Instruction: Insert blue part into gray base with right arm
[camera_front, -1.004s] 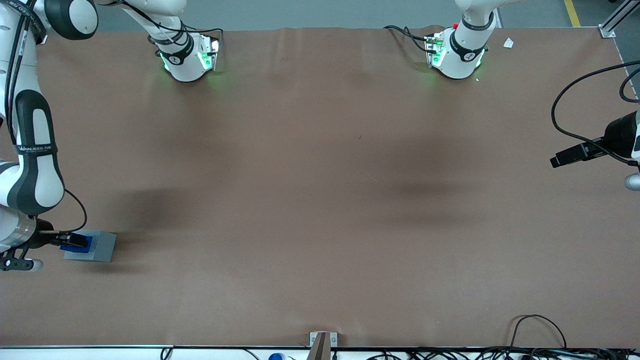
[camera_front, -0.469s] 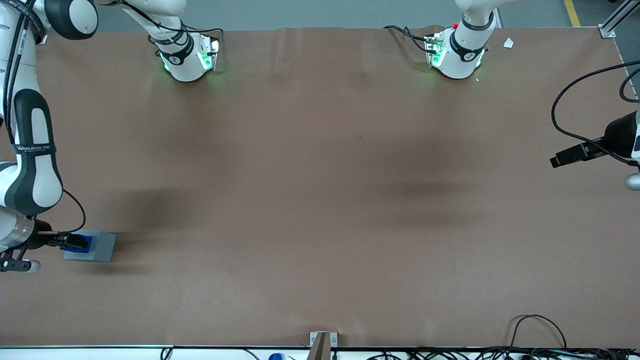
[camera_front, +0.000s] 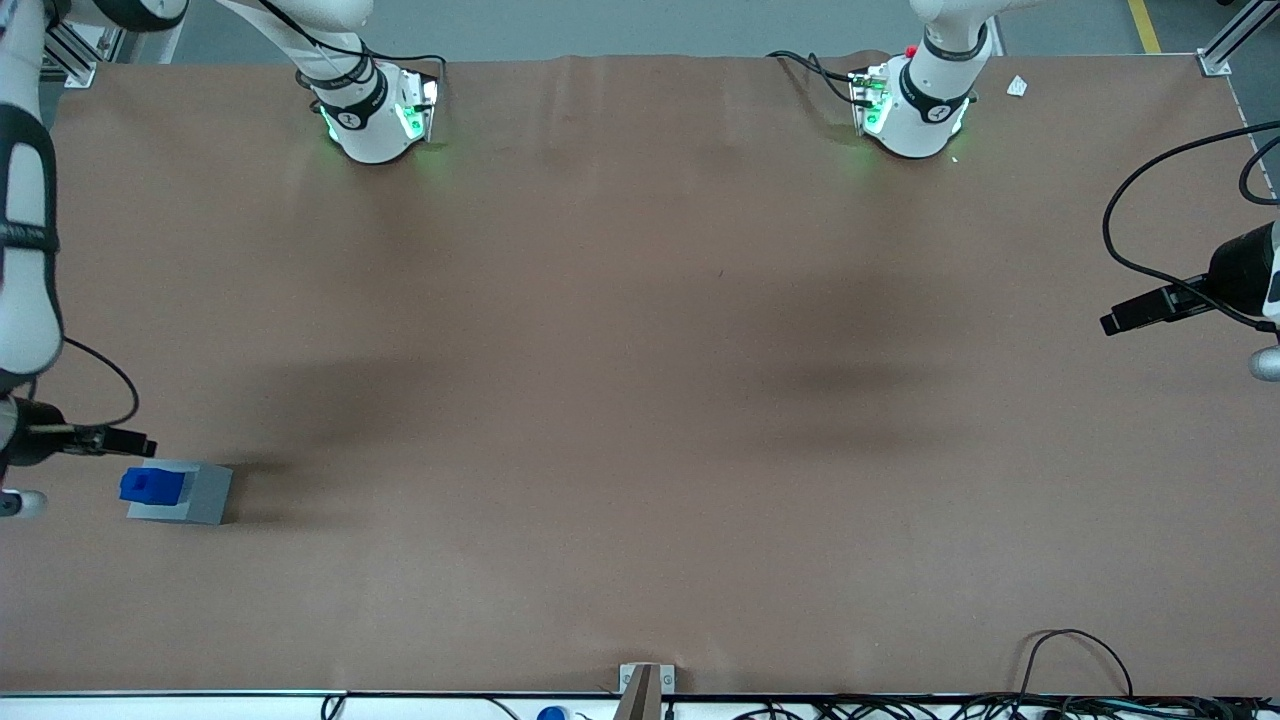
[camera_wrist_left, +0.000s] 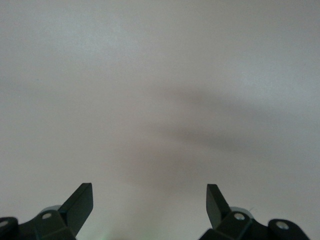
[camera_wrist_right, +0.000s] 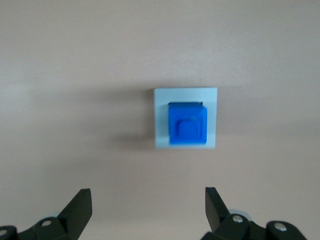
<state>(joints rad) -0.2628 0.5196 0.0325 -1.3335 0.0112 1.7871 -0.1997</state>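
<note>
Gray base (camera_front: 185, 492) is seated on the brown table (camera_front: 640, 400) at the working arm's end, close to that side edge; broad bare tabletop is left toward the parked arm's end. Blue part (camera_front: 150, 485) is lodged in the base's top recess, upright, stepped top upward; seen from the wrist camera it is squarish, so no long axis can be told. Gripper (camera_wrist_right: 147, 212) is held above the pair, fingers (camera_wrist_right: 80, 205) spread apart, nothing gripped.
</note>
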